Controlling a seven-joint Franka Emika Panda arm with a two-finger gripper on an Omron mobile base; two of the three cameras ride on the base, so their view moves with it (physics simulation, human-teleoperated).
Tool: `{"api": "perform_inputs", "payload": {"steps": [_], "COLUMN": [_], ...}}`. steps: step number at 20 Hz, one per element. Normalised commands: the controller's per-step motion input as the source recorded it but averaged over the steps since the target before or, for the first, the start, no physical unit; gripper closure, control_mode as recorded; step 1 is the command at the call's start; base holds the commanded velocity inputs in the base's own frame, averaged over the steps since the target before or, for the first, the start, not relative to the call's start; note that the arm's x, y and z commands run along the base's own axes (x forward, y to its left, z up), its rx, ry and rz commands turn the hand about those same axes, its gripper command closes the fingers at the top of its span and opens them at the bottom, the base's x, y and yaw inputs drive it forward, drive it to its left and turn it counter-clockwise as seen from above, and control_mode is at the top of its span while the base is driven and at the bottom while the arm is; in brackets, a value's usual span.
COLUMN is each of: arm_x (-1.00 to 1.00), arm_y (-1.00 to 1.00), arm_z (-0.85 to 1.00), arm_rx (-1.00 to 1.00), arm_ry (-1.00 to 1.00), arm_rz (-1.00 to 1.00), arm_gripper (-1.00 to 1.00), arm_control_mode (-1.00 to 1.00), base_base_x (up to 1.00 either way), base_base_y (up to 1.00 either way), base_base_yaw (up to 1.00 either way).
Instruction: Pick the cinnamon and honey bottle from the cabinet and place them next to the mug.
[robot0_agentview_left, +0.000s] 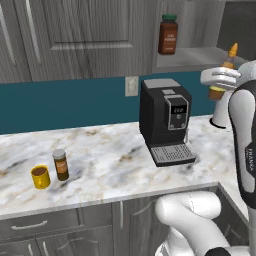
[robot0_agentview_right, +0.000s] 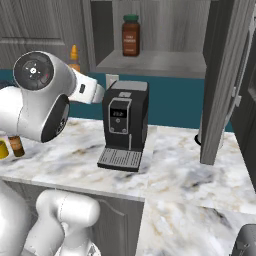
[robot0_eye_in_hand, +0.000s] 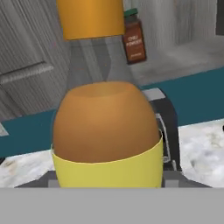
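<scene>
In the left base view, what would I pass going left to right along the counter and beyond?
mug → cinnamon → coffee machine → honey bottle, held up in the gripper off the counter.

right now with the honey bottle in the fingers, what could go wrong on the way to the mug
1. The honey bottle is held high beside the coffee machine; a low sweep leftward could clip it.
2. The cinnamon stands close beside the mug, so setting the bottle down there could knock either over.
3. The bottle is tall and slim, so it may tip if released tilted.
</scene>
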Motion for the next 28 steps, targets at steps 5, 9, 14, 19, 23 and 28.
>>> {"api": "perform_inputs", "payload": {"steps": [5, 9, 14, 19, 23, 28], "arm_x": [-0.48, -0.37, -0.03, 0.21, 0.28, 0.58], "arm_y": [0.79, 0.88, 0.99, 0.81, 0.59, 0.21], "arm_z": [0.00, -0.03, -0.49, -0.92, -1.00, -0.70], "arm_rx": [0.00, 0.00, 0.00, 0.00, -0.01, -0.05], "arm_ry": [0.05, 0.02, 0.00, 0.00, 0.00, -0.03], "arm_rz": [0.39, 0.37, 0.39, 0.39, 0.36, 0.26], "arm_gripper": [1.00, 1.00, 1.00, 1.00, 1.00, 1.00], "arm_control_mode": [-1.00, -1.00, -1.00, -1.00, -1.00, -1.00], "base_base_x": [0.00, 0.00, 0.00, 0.00, 0.00, 0.00], "base_base_y": [0.00, 0.00, 0.00, 0.00, 0.00, 0.00], "base_base_yaw": [0.00, 0.00, 0.00, 0.00, 0.00, 0.00]}}
